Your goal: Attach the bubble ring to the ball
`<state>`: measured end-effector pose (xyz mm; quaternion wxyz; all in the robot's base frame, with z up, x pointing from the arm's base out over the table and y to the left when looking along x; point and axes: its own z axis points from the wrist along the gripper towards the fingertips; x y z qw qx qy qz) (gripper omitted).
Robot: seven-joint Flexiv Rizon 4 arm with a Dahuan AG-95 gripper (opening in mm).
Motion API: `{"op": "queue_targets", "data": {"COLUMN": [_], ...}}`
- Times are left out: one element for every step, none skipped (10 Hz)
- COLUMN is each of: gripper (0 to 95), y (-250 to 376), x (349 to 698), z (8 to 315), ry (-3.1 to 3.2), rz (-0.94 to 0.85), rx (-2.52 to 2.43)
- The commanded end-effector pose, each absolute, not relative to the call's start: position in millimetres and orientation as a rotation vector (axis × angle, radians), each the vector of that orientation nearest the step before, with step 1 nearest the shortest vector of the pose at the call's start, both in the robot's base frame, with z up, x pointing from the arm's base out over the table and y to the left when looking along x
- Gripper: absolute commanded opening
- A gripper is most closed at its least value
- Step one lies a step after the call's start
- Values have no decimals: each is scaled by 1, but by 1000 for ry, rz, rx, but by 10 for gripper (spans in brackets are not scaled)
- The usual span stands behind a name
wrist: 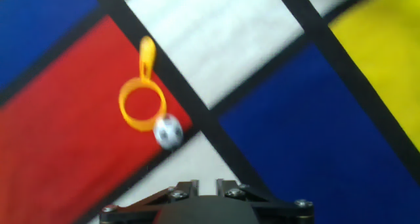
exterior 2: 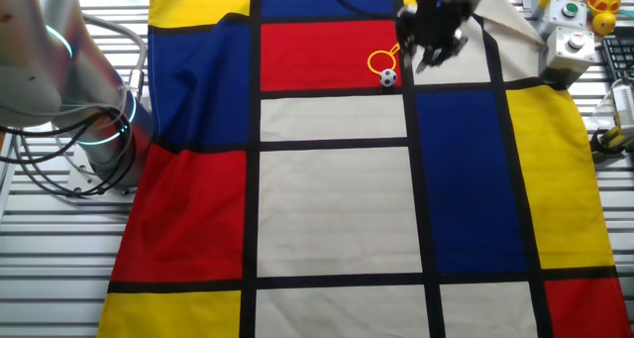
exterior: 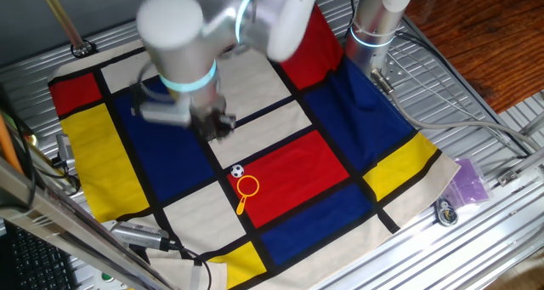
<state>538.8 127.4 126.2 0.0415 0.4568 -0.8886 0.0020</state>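
Observation:
The orange-yellow bubble ring (exterior: 247,186) lies flat on a red patch of the checked cloth, its handle pointing away from the ball. The tiny black-and-white ball (exterior: 236,171) rests on the cloth against the outside of the hoop's rim, not inside it. Both also show in the other fixed view, ring (exterior 2: 379,53) and ball (exterior 2: 387,77), and in the hand view, ring (wrist: 147,56) and ball (wrist: 168,132). My gripper (exterior: 219,127) hovers above the cloth a short way from them, blurred, empty, its fingers apparently spread (exterior 2: 433,58). The hand view shows the gripper's fingers at its bottom edge.
The cloth (exterior: 297,120) of red, blue, yellow and white patches covers the table. An arm base (exterior: 374,26) stands at one edge. A control box with buttons (exterior 2: 570,36) sits by a corner. A purple object (exterior: 469,181) and metal parts (exterior: 140,236) lie off the cloth.

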Motion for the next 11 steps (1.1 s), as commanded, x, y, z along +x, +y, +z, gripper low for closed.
{"op": "queue_targets", "data": {"gripper": [380,380,380,380,380,380,380,380,380,380,380], "y": [169,186,199,209,215,216,217,218,219,221,223], "x": [543,542,542,543,543,542,541,540,540,539,538], "z": [103,96,91,86,78,69,63,58,55,52,48], "ry": [-2779,-2801,-2808,-2811,-2810,-2808,-2807,-2809,-2809,-2809,-2812], "rz": [14,18,21,27,23,15,10,6,2,4,5], "rx": [1298,1252,1231,1219,1226,1240,1248,1250,1253,1252,1256]}}
